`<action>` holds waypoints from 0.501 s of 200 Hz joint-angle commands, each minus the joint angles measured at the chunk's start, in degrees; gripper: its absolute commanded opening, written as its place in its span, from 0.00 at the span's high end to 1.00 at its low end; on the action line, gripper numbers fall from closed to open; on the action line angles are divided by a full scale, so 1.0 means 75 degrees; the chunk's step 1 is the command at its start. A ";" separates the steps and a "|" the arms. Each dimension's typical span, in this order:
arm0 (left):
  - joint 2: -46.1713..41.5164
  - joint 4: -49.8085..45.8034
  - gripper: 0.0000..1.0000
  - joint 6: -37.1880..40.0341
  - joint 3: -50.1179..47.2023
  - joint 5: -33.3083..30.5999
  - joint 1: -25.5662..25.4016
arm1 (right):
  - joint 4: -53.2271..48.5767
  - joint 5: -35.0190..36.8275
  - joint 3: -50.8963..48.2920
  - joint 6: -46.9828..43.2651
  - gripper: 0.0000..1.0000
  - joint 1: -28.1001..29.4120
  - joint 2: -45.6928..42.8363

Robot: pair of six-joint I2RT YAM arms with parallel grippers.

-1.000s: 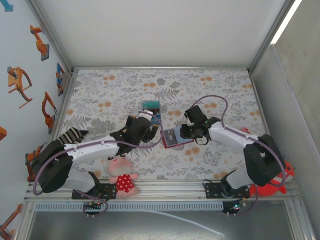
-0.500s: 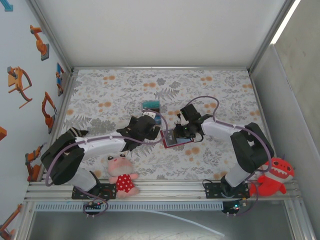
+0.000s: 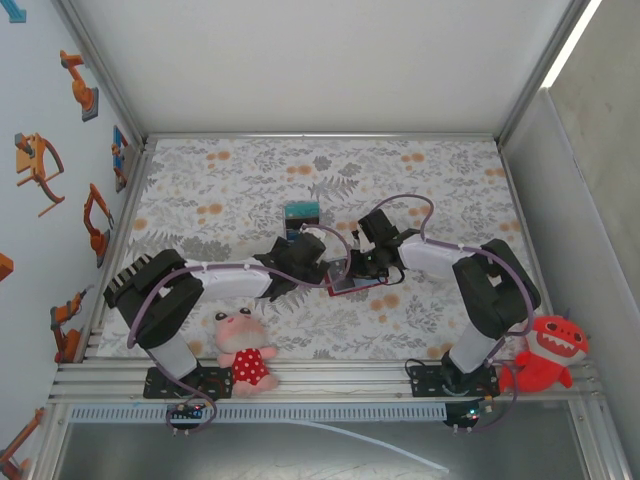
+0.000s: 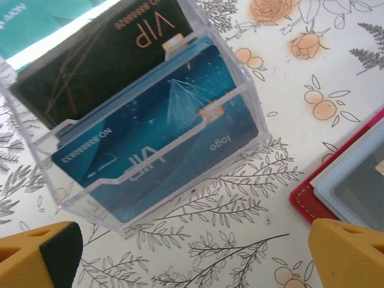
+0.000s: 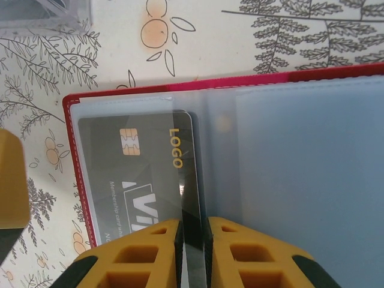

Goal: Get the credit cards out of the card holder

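Overhead, the right gripper (image 3: 363, 266) sat on the red wallet (image 3: 352, 284), the left gripper (image 3: 316, 260) just beside. From the left wrist, its fingers stood spread, a clear box (image 4: 144, 120) of cards ahead, the wallet off to the right. From the right wrist, fingers stood slightly apart over the edge of a black card (image 5: 138, 174) in the wallet, its length running straight ahead; a rightward pull seemed due.

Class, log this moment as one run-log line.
left gripper: open near clear box | right gripper: part open at dark card's edge | card holder: open
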 commanded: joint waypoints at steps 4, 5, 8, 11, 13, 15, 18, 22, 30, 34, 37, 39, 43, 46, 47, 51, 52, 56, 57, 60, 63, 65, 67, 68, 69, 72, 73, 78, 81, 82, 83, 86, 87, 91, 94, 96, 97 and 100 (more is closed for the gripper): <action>0.0223 -0.0143 0.03 0.0126 0.0261 0.0067 -0.0076 | -0.0016 -0.0049 0.0128 -0.0014 0.82 -0.0008 0.0088; 0.0235 -0.0147 0.03 0.0129 0.0267 0.0072 -0.0078 | -0.0016 -0.0057 0.0129 -0.0007 0.82 -0.0008 0.0089; 0.0259 -0.0169 0.03 0.0132 0.0283 0.0057 -0.0087 | -0.0004 -0.0069 0.0122 0.0005 0.82 -0.0007 0.0100; 0.0277 -0.0199 0.03 0.0128 0.0293 0.0059 -0.0092 | 0.0002 -0.0080 0.0119 0.0002 0.82 -0.0016 0.0098; 0.0286 -0.0213 0.03 0.0125 0.0305 0.0051 -0.0093 | 0.0006 -0.0095 0.0110 0.0018 0.82 -0.0010 0.0104; 0.0300 -0.0235 0.03 0.0130 0.0316 0.0052 -0.0102 | 0.0016 -0.0104 0.0099 0.0022 0.82 -0.0008 0.0111; 0.0314 -0.0251 0.03 0.0126 0.0330 0.0037 -0.0113 | 0.0032 -0.0135 0.0086 0.0032 0.82 -0.0007 0.0113; 0.0345 -0.0301 0.03 0.0132 0.0352 0.0036 -0.0126 | 0.0058 -0.0173 0.0058 0.0045 0.82 -0.0007 0.0111; 0.0383 -0.0419 0.03 0.0132 0.0412 0.0023 -0.0160 | 0.0124 -0.0274 -0.0001 0.0082 0.82 -0.0007 0.0112; 0.0392 -0.0499 0.03 0.0132 0.0438 0.0009 -0.0173 | 0.0160 -0.0322 -0.0029 0.0110 0.82 -0.0007 0.0093; 0.0397 -0.0561 0.03 0.0132 0.0464 -0.0007 -0.0191 | 0.0179 -0.0366 -0.0062 0.0121 0.82 -0.0007 0.0095; 0.0410 -0.0594 0.03 0.0132 0.0470 -0.0015 -0.0202 | 0.0206 -0.0398 -0.0090 0.0130 0.82 -0.0007 0.0091; 0.0429 -0.0683 0.03 0.0132 0.0507 -0.0034 -0.0218 | 0.0243 -0.0451 -0.0128 0.0145 0.82 -0.0007 0.0070; 0.0433 -0.0751 0.03 0.0122 0.0541 -0.0039 -0.0232 | 0.0269 -0.0497 -0.0146 0.0153 0.82 -0.0007 0.0058; 0.0439 -0.0780 0.03 0.0121 0.0548 -0.0040 -0.0233 | 0.0273 -0.0509 -0.0160 0.0158 0.82 -0.0007 0.0050; 0.0457 -0.0852 0.03 0.0110 0.0577 -0.0039 -0.0250 | 0.0296 -0.0564 -0.0199 0.0174 0.82 -0.0007 0.0045; 0.0457 -0.0871 0.03 0.0109 0.0577 -0.0040 -0.0253 | 0.0298 -0.0584 -0.0204 0.0175 0.82 -0.0013 0.0044; 0.0476 -0.0936 0.03 0.0103 0.0606 -0.0031 -0.0268 | 0.0317 -0.0637 -0.0229 0.0188 0.82 -0.0010 0.0033; 0.0478 -0.0948 0.03 0.0100 0.0609 -0.0030 -0.0274 | 0.0315 -0.0644 -0.0242 0.0188 0.82 -0.0009 0.0032; 0.0487 -0.0994 0.03 0.0092 0.0618 -0.0040 -0.0288 | 0.0335 -0.0694 -0.0273 0.0196 0.82 -0.0007 0.0017; 0.0488 -0.1036 0.03 0.0096 0.0628 -0.0044 -0.0311 | 0.0352 -0.0723 -0.0301 0.0209 0.82 -0.0010 0.0019; 0.0491 -0.1047 0.03 0.0091 0.0634 -0.0042 -0.0317 | 0.0372 -0.0754 -0.0317 0.0219 0.82 -0.0017 0.0011; 0.0492 -0.1073 0.03 0.0087 0.0636 -0.0056 -0.0339 | 0.0389 -0.0782 -0.0333 0.0233 0.82 -0.0010 0.0008; 0.0492 -0.1081 0.03 0.0086 0.0636 -0.0060 -0.0345 | 0.0398 -0.0798 -0.0347 0.0240 0.82 -0.0009 0.0002; 0.0498 -0.1091 0.03 0.0074 0.0642 -0.0062 -0.0348 | 0.0408 -0.0812 -0.0360 0.0249 0.82 -0.0008 -0.0001; 0.0494 -0.1138 0.03 0.0049 0.0647 -0.0074 -0.0369 | 0.0433 -0.0855 -0.0380 0.0255 0.82 -0.0007 -0.0009; 0.0493 -0.1143 0.03 0.0044 0.0648 -0.0075 -0.0378 | 0.0437 -0.0870 -0.0394 0.0262 0.82 -0.0007 -0.0013; 0.0495 -0.1211 0.03 0.0013 0.0648 -0.0085 -0.0410 | 0.0460 -0.0906 -0.0441 0.0279 0.83 -0.0008 -0.0035; 0.0497 -0.1266 0.03 -0.0017 0.0648 -0.0082 -0.0431 | 0.0470 -0.0934 -0.0462 0.0295 0.83 -0.0007 -0.0037; 0.0488 -0.1283 0.03 -0.0025 0.0648 -0.0079 -0.0438 | 0.0485 -0.0939 -0.0476 0.0294 0.83 -0.0007 -0.0044; 0.0490 -0.1297 0.03 -0.0034 0.0648 -0.0083 -0.0441 | 0.0487 -0.0941 -0.0489 0.0305 0.83 -0.0007 -0.0047; 0.0489 -0.1338 0.03 -0.0067 0.0642 -0.0098 -0.0470 | 0.0494 -0.0959 -0.0517 0.0315 0.83 -0.0007 -0.0067; 0.0479 -0.1354 0.03 -0.0079 0.0639 -0.0093 -0.0475 | 0.0497 -0.0963 -0.0527 0.0316 0.83 -0.0007 -0.0070; 0.0466 -0.1416 0.03 -0.0126 0.0636 -0.0108 -0.0499 | 0.0508 -0.0973 -0.0564 0.0344 0.83 -0.0013 -0.0098; 0.0452 -0.1452 0.03 -0.0172 0.0620 -0.0106 -0.0517 | 0.0520 -0.0978 -0.0595 0.0350 0.83 -0.0008 -0.0112; 0.0450 -0.1488 0.03 -0.0202 0.0618 -0.0104 -0.0524 | 0.0520 -0.0978 -0.0610 0.0357 0.83 -0.0008 -0.0122; 0.0447 -0.1511 0.03 -0.0211 0.0615 -0.0108 -0.0531 | 0.0527 -0.0979 -0.0621 0.0366 0.83 -0.0007 -0.0127; 0.0435 -0.1549 0.03 -0.0249 0.0606 -0.0106 -0.0542 | 0.0540 -0.0987 -0.0644 0.0385 0.83 -0.0007 -0.0147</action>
